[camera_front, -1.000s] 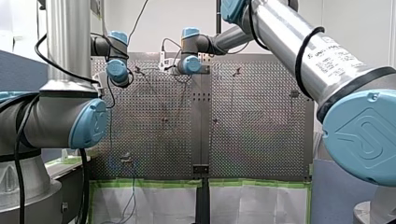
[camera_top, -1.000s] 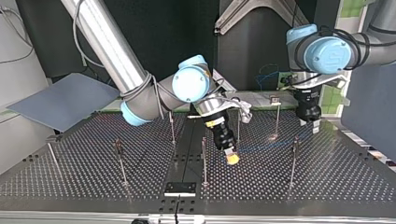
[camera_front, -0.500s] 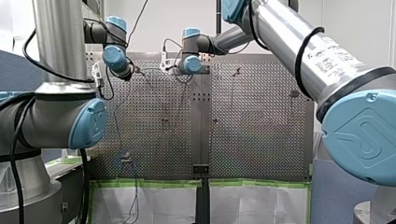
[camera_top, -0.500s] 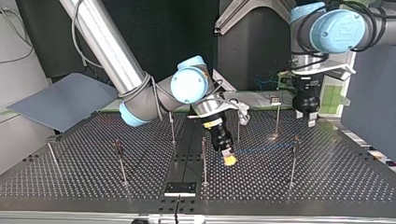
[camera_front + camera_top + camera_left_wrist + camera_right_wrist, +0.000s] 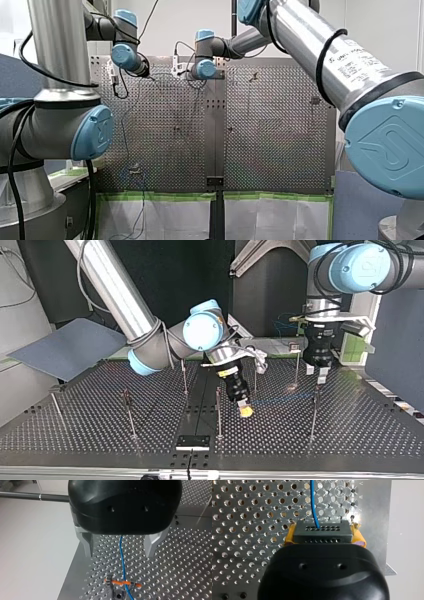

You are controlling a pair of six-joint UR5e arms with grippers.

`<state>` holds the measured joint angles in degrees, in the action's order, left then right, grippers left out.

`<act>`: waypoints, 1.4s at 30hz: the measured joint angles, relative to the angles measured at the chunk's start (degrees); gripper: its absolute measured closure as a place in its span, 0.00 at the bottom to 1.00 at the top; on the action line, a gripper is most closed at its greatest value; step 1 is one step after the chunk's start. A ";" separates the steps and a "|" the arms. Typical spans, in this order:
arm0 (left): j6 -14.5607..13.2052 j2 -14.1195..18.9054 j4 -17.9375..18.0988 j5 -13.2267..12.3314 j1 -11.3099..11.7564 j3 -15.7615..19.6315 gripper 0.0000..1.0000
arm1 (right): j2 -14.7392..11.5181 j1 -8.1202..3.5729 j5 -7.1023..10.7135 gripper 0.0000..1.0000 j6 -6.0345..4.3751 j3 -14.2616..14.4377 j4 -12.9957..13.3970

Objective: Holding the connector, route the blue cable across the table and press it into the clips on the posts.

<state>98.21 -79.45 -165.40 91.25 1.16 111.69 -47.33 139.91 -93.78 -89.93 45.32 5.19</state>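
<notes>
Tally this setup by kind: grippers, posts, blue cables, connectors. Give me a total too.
Grippers: 2, left gripper, right gripper
Posts: 7
Blue cable: 1
Connector: 1
Total: 11

Finding: a robotics laboratory or test cell, not a home or a shop.

Evidence:
- A perforated metal table point(image 5: 350, 430) serves as the work surface, drilled in a regular grid across its top.
- Thin metal posts point(image 5: 218, 410) stand upright on the table, well apart from one another.
- My left arm point(image 5: 55, 50) and my right arm point(image 5: 300, 35) reach over the table from its sides. Both are industrial units with silver tubes, blue joint caps and black cabling.
- Green tape point(image 5: 160, 196) and white sheets point(image 5: 175, 220) run along the table's near edge in the front view.
- A grey panel point(image 5: 65, 347) sits tilted beside one table corner.
- A plain white wall point(image 5: 170, 20) rises beyond the table's far edge.
</notes>
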 joint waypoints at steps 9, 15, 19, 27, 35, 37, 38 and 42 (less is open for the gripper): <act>0.25 -3.28 0.93 0.33 -1.94 -3.07 0.00 | 0.03 -0.10 0.00 1.00 0.00 0.00 0.02; 0.15 -6.07 1.94 1.06 -3.43 -4.47 0.00 | 0.07 -0.11 0.00 1.00 0.00 0.01 0.02; 0.09 -8.03 2.52 1.92 -4.42 -5.38 0.00 | 0.06 -0.12 0.00 1.00 0.00 0.01 0.01; -0.07 -11.19 3.37 4.40 -6.26 -8.28 0.00 | 0.05 -0.12 0.00 1.00 0.00 0.03 0.01; -0.21 -13.27 3.76 6.36 -7.82 -11.16 0.00 | 0.07 -0.19 0.00 1.00 -0.11 0.01 0.06; -0.23 -14.00 3.99 6.62 -8.07 -11.50 0.00 | 0.07 -0.19 0.00 1.00 -0.14 0.00 0.07; -0.23 -14.30 4.17 6.70 -8.14 -11.68 0.00 | 0.07 -0.20 0.00 1.00 -0.16 0.00 0.08; -0.24 -15.88 5.39 7.24 -8.27 -12.74 0.00 | 0.07 -0.20 0.04 1.00 -0.21 0.00 0.09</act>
<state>97.97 -95.32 -160.01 98.49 -7.11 98.96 -47.25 139.70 -93.75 -90.14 45.32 5.28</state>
